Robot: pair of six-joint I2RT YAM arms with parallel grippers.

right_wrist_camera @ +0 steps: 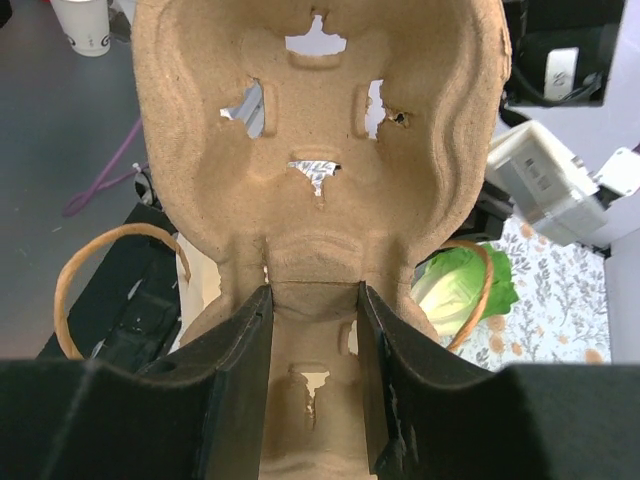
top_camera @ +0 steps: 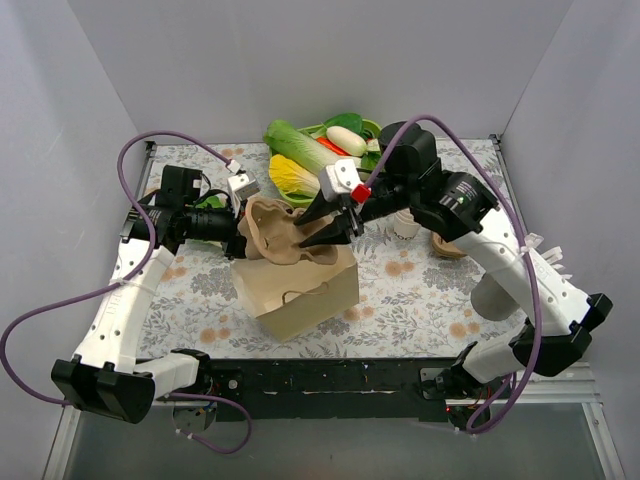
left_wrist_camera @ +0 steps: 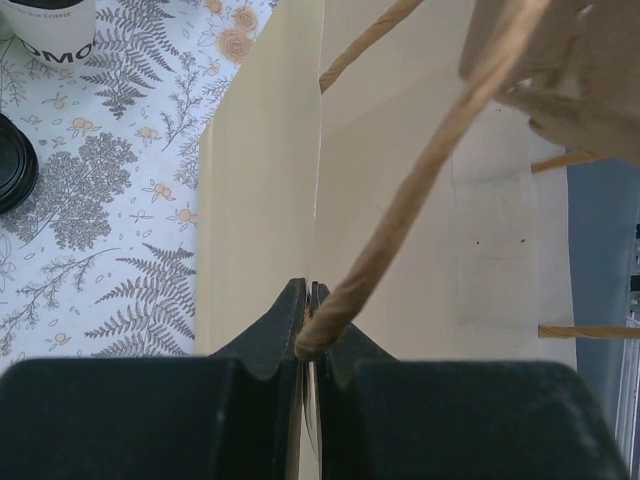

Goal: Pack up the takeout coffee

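**Bag station: carrier held over opening**

Paper bag [top_camera: 305, 295]: centre of table, standing open.
Left gripper [left_wrist_camera: 310, 318]: clamped shut on the bag's rim beside a handle cord [left_wrist_camera: 420, 200]; the grip shows only in the left wrist view.
Right gripper [right_wrist_camera: 314, 292]: pinching pulp cup carrier [right_wrist_camera: 320, 130] above the bag.
Takeout coffee [top_camera: 405, 228]: on the table, far right of the bag, top hidden overhead by right arm [top_camera: 500, 250].

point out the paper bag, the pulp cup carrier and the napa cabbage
paper bag [top_camera: 305, 300]: top external view, on its front wall
pulp cup carrier [right_wrist_camera: 320, 115]: right wrist view, on the solid middle between the cutouts
napa cabbage [top_camera: 295, 142]: top external view, on its green leaves
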